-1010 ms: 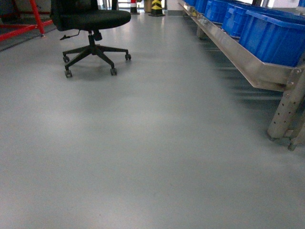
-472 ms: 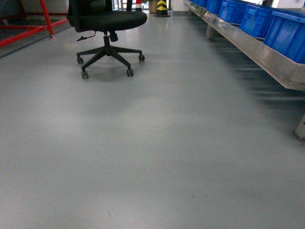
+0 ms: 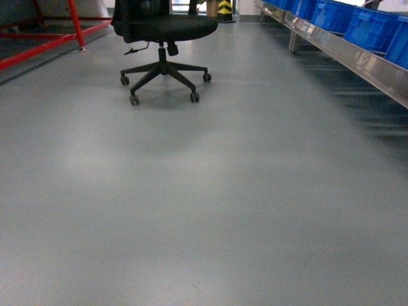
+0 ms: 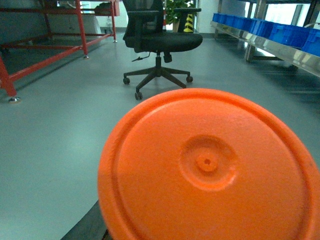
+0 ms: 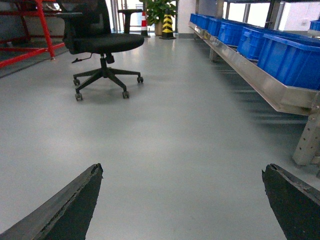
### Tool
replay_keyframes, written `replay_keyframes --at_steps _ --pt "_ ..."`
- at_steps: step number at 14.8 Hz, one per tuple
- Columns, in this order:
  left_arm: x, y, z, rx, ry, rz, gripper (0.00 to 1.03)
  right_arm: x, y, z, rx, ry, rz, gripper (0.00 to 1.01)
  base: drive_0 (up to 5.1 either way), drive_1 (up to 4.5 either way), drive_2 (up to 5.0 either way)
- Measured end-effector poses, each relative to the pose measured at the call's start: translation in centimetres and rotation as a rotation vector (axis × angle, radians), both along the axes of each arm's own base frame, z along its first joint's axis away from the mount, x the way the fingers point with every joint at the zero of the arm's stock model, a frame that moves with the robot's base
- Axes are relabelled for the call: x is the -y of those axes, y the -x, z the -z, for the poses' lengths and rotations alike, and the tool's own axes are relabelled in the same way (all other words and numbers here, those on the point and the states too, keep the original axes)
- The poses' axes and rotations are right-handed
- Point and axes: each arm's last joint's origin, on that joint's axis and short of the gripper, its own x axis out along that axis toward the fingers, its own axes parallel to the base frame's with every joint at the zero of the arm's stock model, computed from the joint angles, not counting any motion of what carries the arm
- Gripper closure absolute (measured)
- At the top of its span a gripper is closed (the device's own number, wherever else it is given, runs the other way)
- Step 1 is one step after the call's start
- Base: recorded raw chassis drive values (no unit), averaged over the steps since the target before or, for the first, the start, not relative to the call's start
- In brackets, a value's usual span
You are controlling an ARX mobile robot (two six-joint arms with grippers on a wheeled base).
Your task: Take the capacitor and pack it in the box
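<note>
The capacitor (image 4: 210,165) shows its orange round end face with a small centre dimple and fills most of the left wrist view, hanging above the grey floor. It hides the left gripper's fingers except for a dark sliver (image 4: 87,227) at the lower left, so the grip itself is covered. My right gripper (image 5: 182,172) is open, its two dark fingertips (image 5: 92,175) wide apart with only bare floor between them. The box is out of view. Neither gripper appears in the head view.
A black office chair (image 3: 164,38) on castors stands ahead on the left. A steel rack rail (image 3: 357,57) carrying blue bins (image 3: 366,29) runs along the right. A red metal frame (image 3: 38,44) sits at the far left. Grey floor (image 3: 204,191) lies ahead.
The head view has swung left: the chair drifted rightward in the frame, and the rack with its steel leg slid off toward the right edge.
</note>
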Motion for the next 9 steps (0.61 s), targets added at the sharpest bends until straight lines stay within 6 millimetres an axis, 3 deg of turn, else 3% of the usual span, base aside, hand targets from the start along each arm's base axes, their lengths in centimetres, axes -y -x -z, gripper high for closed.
replay_keyframes --at_steps 9 --pt "0.0 0.0 -0.01 0.001 0.0 0.002 0.59 0.0 0.0 0.0 0.0 0.0 0.0 0.03 -4.8 2.59 2.6"
